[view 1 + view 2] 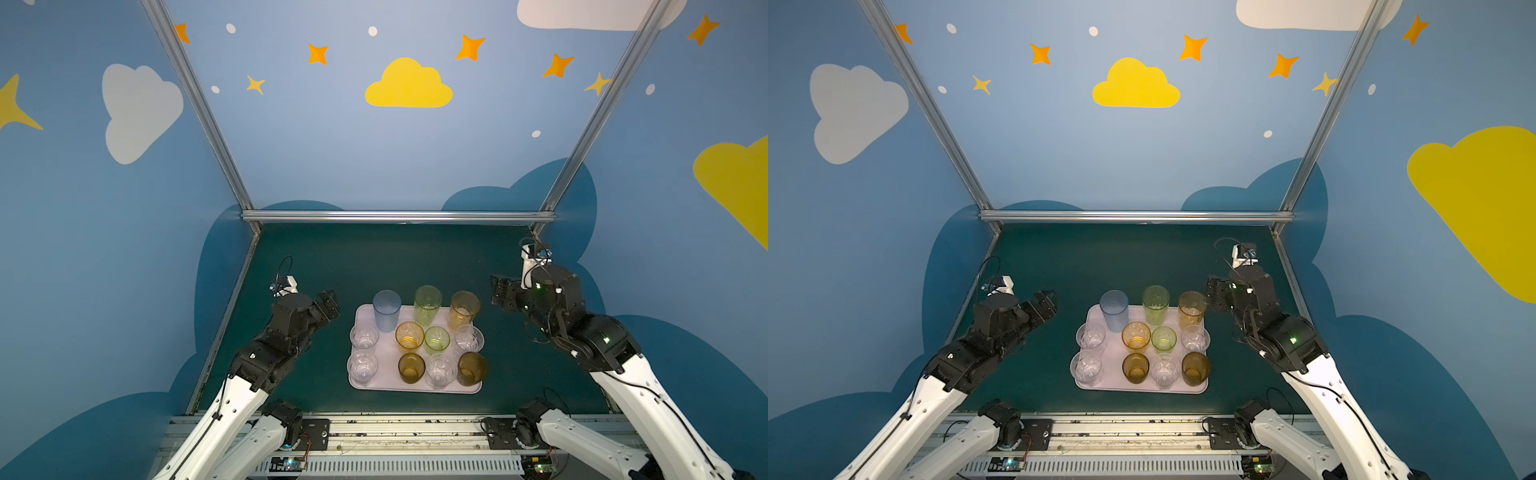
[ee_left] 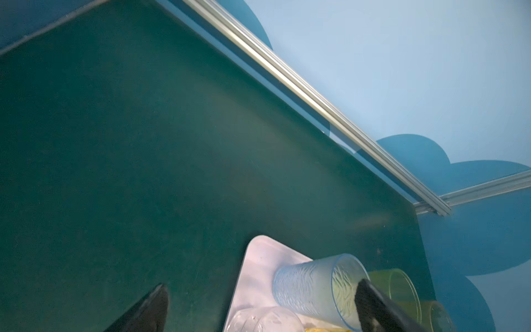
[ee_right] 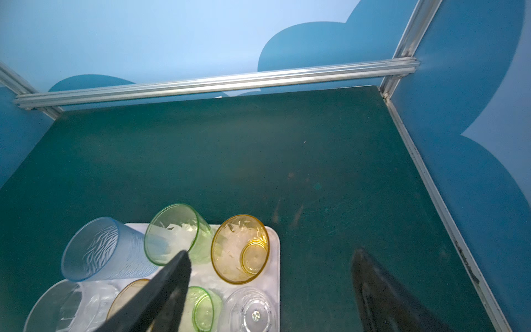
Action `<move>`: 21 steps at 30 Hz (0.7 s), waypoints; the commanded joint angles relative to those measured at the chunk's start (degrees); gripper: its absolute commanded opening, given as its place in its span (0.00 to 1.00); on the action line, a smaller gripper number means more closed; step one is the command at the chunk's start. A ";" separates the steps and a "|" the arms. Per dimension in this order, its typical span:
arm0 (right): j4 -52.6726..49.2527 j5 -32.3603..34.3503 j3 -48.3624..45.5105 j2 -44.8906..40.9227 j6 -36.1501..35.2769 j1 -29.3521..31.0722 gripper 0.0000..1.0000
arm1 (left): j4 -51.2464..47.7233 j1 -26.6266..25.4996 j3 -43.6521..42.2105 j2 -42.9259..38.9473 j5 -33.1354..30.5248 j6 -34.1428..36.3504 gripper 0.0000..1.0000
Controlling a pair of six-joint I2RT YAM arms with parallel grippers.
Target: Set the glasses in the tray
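The pale pink tray lies mid-table with several glasses standing upright in it. At its far end stand a tall blue glass, a tall green glass and a tall amber glass. Short clear, amber, green and brown glasses fill the nearer rows. My left gripper hovers open, left of the tray's far corner, holding nothing. My right gripper stands open and empty, just right of the tall amber glass.
Dark green tabletop surrounds the tray. An aluminium rail runs along the back edge, and blue painted walls close in the left and right sides. The arm bases sit on the rail at the front.
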 commanded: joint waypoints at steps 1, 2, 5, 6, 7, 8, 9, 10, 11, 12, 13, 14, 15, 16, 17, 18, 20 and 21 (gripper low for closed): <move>0.85 1.63 -2.17 -1.94 -2.29 -2.32 0.87 | 2.70 0.19 1.22 0.75 -6.49 3.77 1.00; 1.23 1.93 -3.04 -2.86 -2.74 -3.41 0.87 | 3.17 0.25 1.34 1.09 -7.84 4.86 1.00; 5.44 2.74 -7.73 -5.97 -5.22 -6.38 0.87 | 5.29 0.93 0.81 2.42 -12.02 10.15 1.00; 7.39 3.13 -9.69 -7.00 -5.89 -7.36 0.87 | 6.00 1.43 0.47 2.93 -13.92 11.60 1.00; 9.74 3.18 -11.88 -8.15 -6.51 -8.69 0.87 | 6.39 2.46 0.35 3.48 -15.84 13.02 1.00; 12.17 2.80 -14.05 -9.53 -6.90 -9.96 0.88 | 6.53 3.63 0.41 3.99 -17.25 13.86 1.00; 14.16 2.31 -15.94 -10.73 -7.07 -11.01 0.87 | 6.97 4.71 0.28 4.42 -18.32 13.97 1.00; 16.18 1.86 -17.85 -12.12 -6.93 -12.24 0.87 | 8.30 6.19 -0.40 4.70 -18.78 14.89 1.00; 17.97 1.40 -19.49 -13.40 -6.54 -13.21 0.87 | 10.24 7.53 -1.45 4.67 -18.79 15.63 1.00; 19.23 0.81 -20.65 -14.24 -6.19 -13.99 0.87 | 11.78 8.71 -2.51 4.65 -18.35 15.89 1.00; 20.51 0.01 -21.76 -14.82 -5.99 -14.81 0.88 | 13.60 10.05 -3.52 4.51 -17.42 15.71 1.00; 20.95 -0.98 -22.23 -14.93 -5.90 -15.64 0.87 | 15.45 11.23 -4.95 4.43 -16.03 15.59 1.00; 20.89 -1.49 -22.33 -14.58 -5.60 -16.19 0.87 | 16.43 12.07 -5.94 4.43 -14.70 15.55 1.00; 20.39 -1.65 -22.23 -13.80 -5.08 -16.84 0.88 | 18.02 12.93 -7.09 4.49 -13.39 15.50 1.00; 19.84 -1.44 -22.07 -12.82 -4.40 -17.43 0.87 | 19.41 13.57 -8.30 4.73 -12.81 15.56 1.00; 19.33 -1.31 -21.91 -11.89 -3.80 -18.07 0.87 | 20.58 14.08 -9.36 4.99 -12.65 15.58 1.00; 19.34 -1.88 -22.06 -9.78 -2.46 -19.56 0.87 | 22.72 15.44 -11.39 5.84 -12.48 15.75 1.00; 19.94 -2.36 -22.39 -9.12 -1.93 -20.27 0.87 | 23.54 16.04 -12.08 6.28 -12.17 15.96 1.00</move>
